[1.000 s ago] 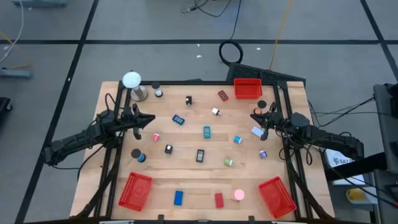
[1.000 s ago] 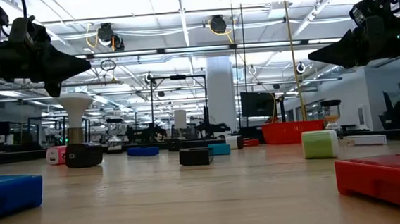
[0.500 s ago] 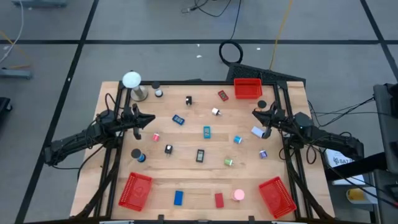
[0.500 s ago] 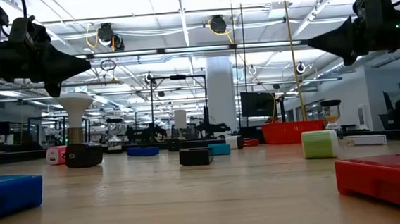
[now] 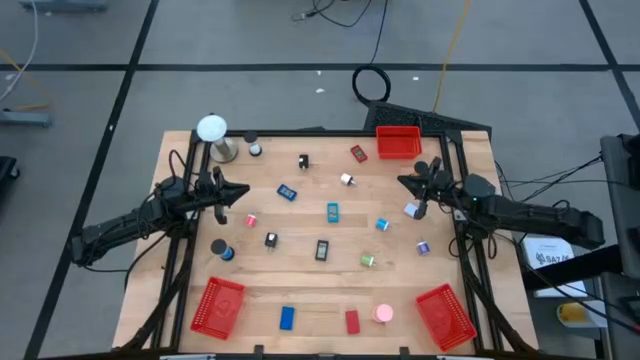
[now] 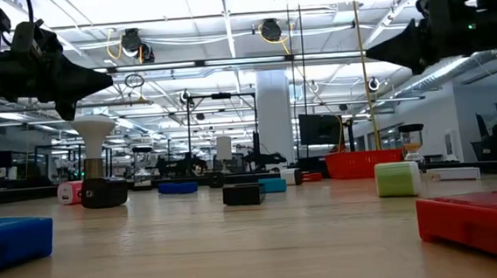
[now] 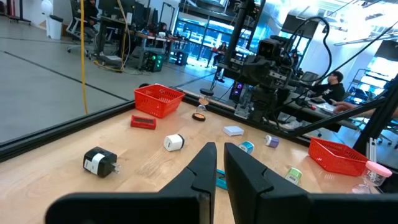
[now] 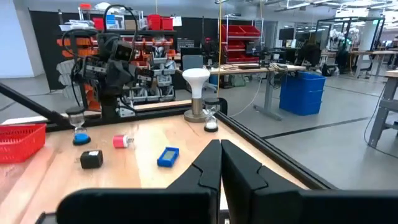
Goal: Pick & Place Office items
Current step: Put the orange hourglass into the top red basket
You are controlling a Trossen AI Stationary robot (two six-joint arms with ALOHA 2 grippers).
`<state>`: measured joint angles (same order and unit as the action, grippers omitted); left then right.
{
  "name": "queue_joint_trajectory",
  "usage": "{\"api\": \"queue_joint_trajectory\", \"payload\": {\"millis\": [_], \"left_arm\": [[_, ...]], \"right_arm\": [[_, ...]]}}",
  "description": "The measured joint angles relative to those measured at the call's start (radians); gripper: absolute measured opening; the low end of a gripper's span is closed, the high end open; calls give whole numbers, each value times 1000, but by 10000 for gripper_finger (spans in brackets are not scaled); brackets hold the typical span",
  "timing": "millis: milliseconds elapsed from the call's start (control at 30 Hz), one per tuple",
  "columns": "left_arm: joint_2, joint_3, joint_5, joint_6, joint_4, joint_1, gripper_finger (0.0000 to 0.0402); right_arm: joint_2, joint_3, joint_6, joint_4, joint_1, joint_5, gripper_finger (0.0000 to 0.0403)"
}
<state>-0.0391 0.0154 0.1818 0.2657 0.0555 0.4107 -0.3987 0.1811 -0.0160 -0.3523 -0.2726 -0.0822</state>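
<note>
No text, label, brand or number can be read anywhere in these views except the letters "SAT" on a white sign beside the table.

The office items lie scattered, each apart from the others, around the teal block at mid-table. Left of it: a blue flat block, a pink plug adapter, a black plug adapter and a blue-and-black cylinder. Right of it: a small blue plug adapter and a green plug adapter. Toward my near edge: a blue block, a red block and a pink round piece.
</note>
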Motion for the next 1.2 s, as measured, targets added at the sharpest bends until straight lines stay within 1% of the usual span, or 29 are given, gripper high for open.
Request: {"api": "queue_joint_trajectory", "payload": {"millis": [100, 233, 300, 367, 433, 600, 667, 767, 900, 1100, 1200], "left_arm": [[0, 0, 0, 0, 0, 0, 31], [0, 0, 0, 0, 0, 0, 31], [0, 0, 0, 0, 0, 0, 31], [0, 0, 0, 0, 0, 0, 31], [0, 0, 0, 0, 0, 0, 31], [0, 0, 0, 0, 0, 0, 31], [0, 0, 0, 0, 0, 0, 31], [0, 0, 0, 0, 0, 0, 31], [0, 0, 0, 0, 0, 0, 31], [0, 0, 0, 0, 0, 0, 31], [0, 0, 0, 0, 0, 0, 31]], "right_arm": [[-104, 28, -17, -77, 0, 4, 2], [-205, 80, -18, -136, 0, 5, 2], [-243, 111, -13, -129, 0, 11, 2], [-281, 141, -12, -125, 0, 47, 2], [-311, 173, -17, -128, 1, 61, 2], [-392, 242, -24, -122, 1, 54, 2], [-422, 267, -24, -124, 1, 34, 2], [-472, 295, -27, -82, 1, 20, 2], [-541, 321, -110, -39, 27, -51, 2], [-640, 368, -247, -15, 113, -295, 2], [-671, 431, -338, 68, 145, -337, 2]]}}
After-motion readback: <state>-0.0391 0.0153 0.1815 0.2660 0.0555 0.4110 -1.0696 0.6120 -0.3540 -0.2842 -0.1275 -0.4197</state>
